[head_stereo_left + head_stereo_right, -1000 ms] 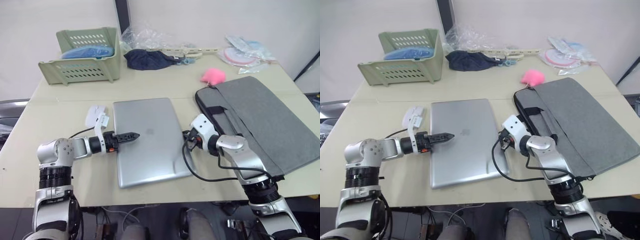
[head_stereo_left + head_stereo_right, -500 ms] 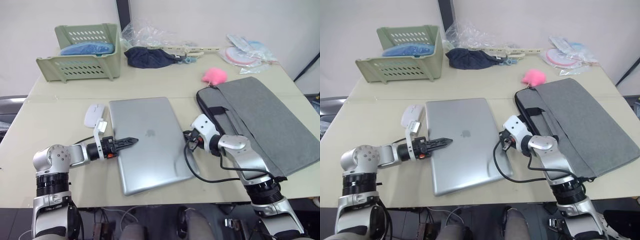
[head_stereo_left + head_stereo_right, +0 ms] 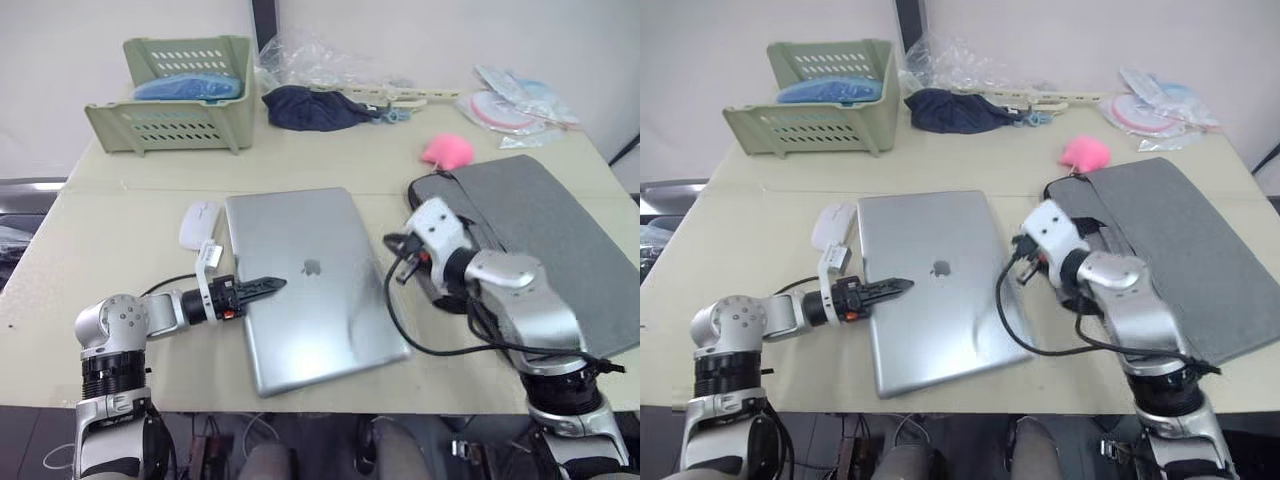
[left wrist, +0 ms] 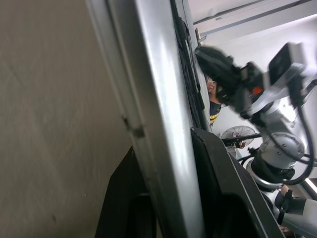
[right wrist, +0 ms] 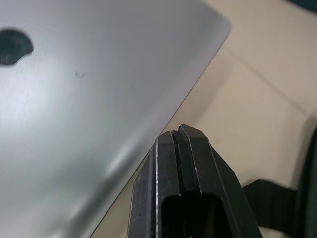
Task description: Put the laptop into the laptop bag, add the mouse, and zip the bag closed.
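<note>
Left pincer point(image 3: 268, 287) pinching the laptop point(image 3: 313, 283) edge, right pincer point(image 5: 179, 136) just off its other side

Left one's got a finger point(image 4: 225, 188) above and one below the laptop's left edge, so it's clamped on the lid edge. Right pincer fingers are pressed together, holding nothing, sitting at the laptop's right edge over the bare bench point(image 3: 120, 240). Laptop lies flat mid-bench, lid closed, apple logo up, a bit skewed. Mouse point(image 3: 198, 223) sits just beside the laptop's far left corner. Grey bag point(image 3: 560, 230) is flat to the right, near the laptop but apart from it, with a pink plush point(image 3: 447, 150) at its far corner. Green basket point(image 3: 185, 92) is at the far left.
</note>
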### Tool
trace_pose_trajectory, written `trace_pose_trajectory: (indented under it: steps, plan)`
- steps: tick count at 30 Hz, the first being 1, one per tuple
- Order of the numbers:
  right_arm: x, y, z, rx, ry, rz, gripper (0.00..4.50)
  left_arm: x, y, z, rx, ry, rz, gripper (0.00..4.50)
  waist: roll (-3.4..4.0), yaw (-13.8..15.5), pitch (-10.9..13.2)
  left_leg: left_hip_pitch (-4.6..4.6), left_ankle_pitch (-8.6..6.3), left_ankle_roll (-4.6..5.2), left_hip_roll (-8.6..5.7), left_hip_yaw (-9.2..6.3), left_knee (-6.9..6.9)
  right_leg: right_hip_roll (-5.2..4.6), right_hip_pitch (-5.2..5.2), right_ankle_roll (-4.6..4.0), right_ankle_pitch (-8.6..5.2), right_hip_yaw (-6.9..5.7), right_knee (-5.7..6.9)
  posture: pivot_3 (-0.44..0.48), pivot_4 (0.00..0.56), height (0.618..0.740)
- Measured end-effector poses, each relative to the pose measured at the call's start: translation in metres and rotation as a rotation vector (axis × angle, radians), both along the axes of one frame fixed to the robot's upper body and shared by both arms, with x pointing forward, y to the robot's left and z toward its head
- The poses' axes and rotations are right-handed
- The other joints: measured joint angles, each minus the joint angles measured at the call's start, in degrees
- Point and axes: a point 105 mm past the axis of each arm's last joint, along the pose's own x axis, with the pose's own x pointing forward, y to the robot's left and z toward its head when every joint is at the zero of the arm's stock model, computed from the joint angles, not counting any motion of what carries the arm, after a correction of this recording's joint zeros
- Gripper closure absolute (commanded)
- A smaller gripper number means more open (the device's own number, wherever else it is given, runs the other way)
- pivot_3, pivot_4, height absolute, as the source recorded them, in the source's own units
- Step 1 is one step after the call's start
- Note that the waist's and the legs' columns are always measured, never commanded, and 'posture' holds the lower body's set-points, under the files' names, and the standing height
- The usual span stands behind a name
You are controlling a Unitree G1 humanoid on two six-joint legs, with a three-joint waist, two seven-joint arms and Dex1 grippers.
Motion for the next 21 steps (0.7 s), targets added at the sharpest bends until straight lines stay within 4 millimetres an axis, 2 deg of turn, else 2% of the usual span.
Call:
trace_pose_trajectory:
  steps: [1, 3, 5, 9, 12, 15, 21]
  plan:
    - [-0.001, -0.002, 0.009, 0.007, -0.018, -0.012, 4.50, 0.000, 0.000, 0.000, 0.000, 0.002, 0.000, 3.96, 0.00, 0.0, 0.0, -0.04, 0.00, 0.00, 0.00, -0.04, 0.00, 0.00, 0.00, 0.00, 0.00, -0.05, -0.03, 0.000, 0.150, 0.740]
    - [-0.002, -0.010, 0.036, 0.052, -0.069, -0.072, 3.73, -0.002, -0.002, 0.002, 0.006, -0.008, -0.006, 3.96, 0.00, 0.1, 0.0, -0.16, 0.00, 0.00, 0.00, -0.18, 0.00, -0.02, -0.01, 0.00, 0.00, -0.19, -0.04, 0.000, 0.150, 0.740]
    - [-0.004, -0.016, 0.045, 0.060, -0.091, -0.108, 3.05, -0.002, -0.004, 0.004, 0.009, -0.020, -0.012, 3.96, -0.01, 0.2, 0.0, -0.22, 0.00, 0.01, 0.00, -0.33, 0.01, -0.02, -0.01, 0.00, 0.00, -0.27, -0.04, 0.000, 0.150, 0.740]
    - [-0.001, -0.046, 0.045, 0.046, -0.101, -0.260, 1.16, -0.004, -0.007, 0.005, 0.011, -0.039, -0.017, 3.96, -0.01, 0.2, 0.0, -0.42, 0.01, 0.01, -0.04, -0.40, 0.01, -0.05, -0.10, 0.00, 0.00, -0.37, -0.06, 0.000, 0.150, 0.740]
    - [0.001, -0.076, 0.031, 0.050, -0.098, -0.388, 0.09, -0.004, -0.014, 0.006, 0.003, -0.048, -0.032, 3.96, -0.03, 0.4, 0.0, -0.45, 0.01, 0.01, -0.05, -0.40, 0.01, -0.06, -0.10, 0.00, 0.00, -0.41, -0.06, 0.000, 0.150, 0.740]
    - [-0.001, -0.095, 0.004, 0.033, -0.055, -0.455, 0.09, -0.004, -0.019, 0.005, 0.003, -0.053, -0.042, 3.96, -0.01, 0.2, 0.0, -0.48, 0.01, 0.02, -0.06, -0.29, 0.01, -0.08, -0.11, 0.00, 0.00, -0.42, -0.09, 0.000, 0.150, 0.740]
    - [-0.006, -0.091, 0.010, 0.043, -0.124, -0.449, 0.09, -0.003, -0.023, 0.005, 0.008, -0.066, -0.049, 3.96, -0.01, -0.4, 0.0, -0.52, 0.01, 0.02, 0.03, -0.05, 0.02, -0.05, -0.10, 0.01, -0.01, -0.41, -0.08, 0.000, 0.150, 0.740]
